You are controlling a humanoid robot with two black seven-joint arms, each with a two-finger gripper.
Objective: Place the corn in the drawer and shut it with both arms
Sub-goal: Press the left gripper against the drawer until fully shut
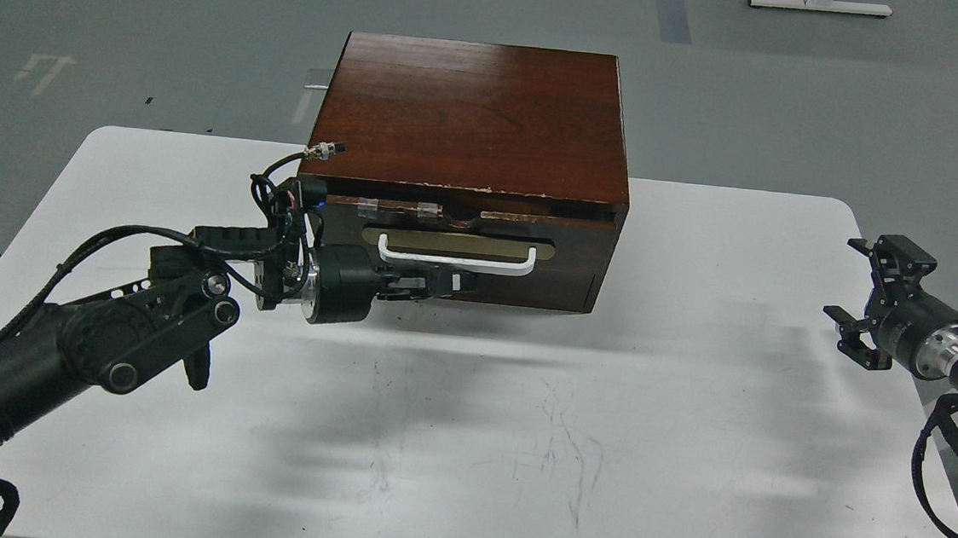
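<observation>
The reddish-brown wooden box (474,115) stands at the back middle of the white table (468,405). Its drawer (565,263), with a dark brown front, taped top edge and white bar handle (456,259), sits pushed in almost flush. The corn is hidden inside. My left gripper (456,283) lies sideways against the drawer front just below the handle, its fingers together. My right gripper (865,304) is open and empty, near the table's right edge, well apart from the box.
My left arm (97,342) stretches across the table's left front with loose cables beside the box's left corner. Grey floor lies behind the table. A white stand base (816,3) is far back on the right.
</observation>
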